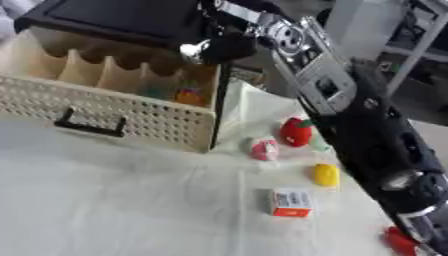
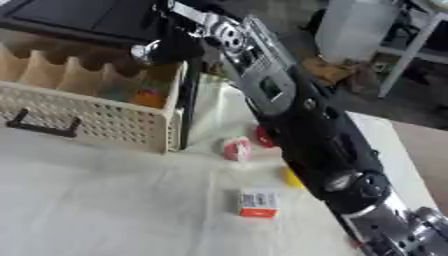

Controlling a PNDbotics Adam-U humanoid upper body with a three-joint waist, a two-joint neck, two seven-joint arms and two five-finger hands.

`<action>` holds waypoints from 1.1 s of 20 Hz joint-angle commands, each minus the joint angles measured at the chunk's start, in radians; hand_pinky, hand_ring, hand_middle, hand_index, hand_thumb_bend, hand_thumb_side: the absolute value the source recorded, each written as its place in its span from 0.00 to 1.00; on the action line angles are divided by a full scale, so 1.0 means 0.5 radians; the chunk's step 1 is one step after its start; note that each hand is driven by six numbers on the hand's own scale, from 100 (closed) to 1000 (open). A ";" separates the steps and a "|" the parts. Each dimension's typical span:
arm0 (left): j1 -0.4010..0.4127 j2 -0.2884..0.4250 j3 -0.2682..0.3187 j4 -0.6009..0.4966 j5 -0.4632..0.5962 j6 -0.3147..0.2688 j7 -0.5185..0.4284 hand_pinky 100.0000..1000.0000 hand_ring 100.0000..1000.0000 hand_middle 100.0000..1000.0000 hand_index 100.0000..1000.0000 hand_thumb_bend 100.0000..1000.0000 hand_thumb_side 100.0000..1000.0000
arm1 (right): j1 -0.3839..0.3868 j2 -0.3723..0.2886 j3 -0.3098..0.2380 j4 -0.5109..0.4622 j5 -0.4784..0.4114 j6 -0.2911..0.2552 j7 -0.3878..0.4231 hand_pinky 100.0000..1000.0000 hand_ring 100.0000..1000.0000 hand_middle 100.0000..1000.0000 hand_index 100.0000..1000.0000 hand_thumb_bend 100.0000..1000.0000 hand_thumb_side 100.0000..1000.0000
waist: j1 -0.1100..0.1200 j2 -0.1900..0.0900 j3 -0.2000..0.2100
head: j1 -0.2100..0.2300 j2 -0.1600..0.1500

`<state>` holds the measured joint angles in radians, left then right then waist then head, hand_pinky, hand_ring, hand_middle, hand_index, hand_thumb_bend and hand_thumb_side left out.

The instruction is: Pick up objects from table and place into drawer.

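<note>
A cream perforated drawer with a black handle stands pulled out at the left, split into compartments. Its right compartment holds an orange thing and a teal thing. My right arm reaches in from the lower right, and my right hand hovers over the drawer's back right corner, too dark and blurred to read. On the white cloth lie a red strawberry toy, a pink and white thing, a yellow thing, an orange and white box and a red thing.
A black cabinet top covers the drawer's back. The table's right edge runs close beside my arm. A white container and a shelf frame stand on the floor beyond.
</note>
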<state>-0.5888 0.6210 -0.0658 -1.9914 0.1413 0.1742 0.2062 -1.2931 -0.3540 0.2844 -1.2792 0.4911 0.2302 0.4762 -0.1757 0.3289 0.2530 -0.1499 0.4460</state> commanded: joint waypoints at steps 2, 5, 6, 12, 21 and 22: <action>-0.017 0.020 0.015 -0.017 0.013 0.003 0.002 0.12 0.00 0.01 0.65 0.00 0.28 | -0.025 -0.047 -0.012 -0.029 0.013 0.008 0.004 0.79 0.61 0.46 0.76 0.21 0.45 | 0.028 -0.029 -0.006 | 0.007 -0.009; -0.011 0.019 0.018 -0.017 0.011 0.003 0.005 0.12 0.00 0.01 0.65 0.00 0.29 | -0.026 -0.052 -0.022 -0.050 -0.006 0.020 -0.008 0.79 0.61 0.45 0.76 0.20 0.45 | 0.031 -0.030 -0.007 | 0.010 -0.002; -0.010 0.019 0.019 -0.017 0.011 0.003 0.006 0.12 0.00 0.01 0.65 0.00 0.29 | -0.027 -0.055 -0.027 -0.061 -0.016 0.024 -0.012 0.79 0.60 0.45 0.76 0.20 0.45 | 0.032 -0.031 -0.007 | 0.011 0.000; -0.001 0.016 0.021 -0.017 0.013 0.005 0.008 0.12 0.00 0.01 0.65 0.00 0.29 | -0.023 -0.092 -0.080 -0.259 -0.159 0.068 -0.068 0.79 0.58 0.43 0.75 0.16 0.48 | 0.047 -0.041 -0.030 | 0.018 0.000; 0.024 0.016 0.032 -0.017 0.010 -0.001 0.026 0.12 0.00 0.01 0.65 0.00 0.29 | 0.068 -0.205 -0.182 -0.665 -0.417 0.197 -0.238 0.79 0.56 0.41 0.74 0.15 0.49 | 0.093 -0.060 -0.061 | 0.040 0.012; 0.027 0.016 0.033 -0.017 0.009 -0.002 0.028 0.12 0.00 0.01 0.65 0.00 0.29 | 0.080 -0.218 -0.191 -0.692 -0.442 0.209 -0.252 0.79 0.56 0.41 0.74 0.15 0.49 | 0.100 -0.062 -0.065 | 0.043 0.012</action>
<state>-0.5676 0.6149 -0.0642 -1.9914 0.1414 0.1741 0.2155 -1.2377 -0.4296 0.2072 -1.5919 0.2900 0.3279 0.3621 -0.1393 0.3226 0.2205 -0.1320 0.4482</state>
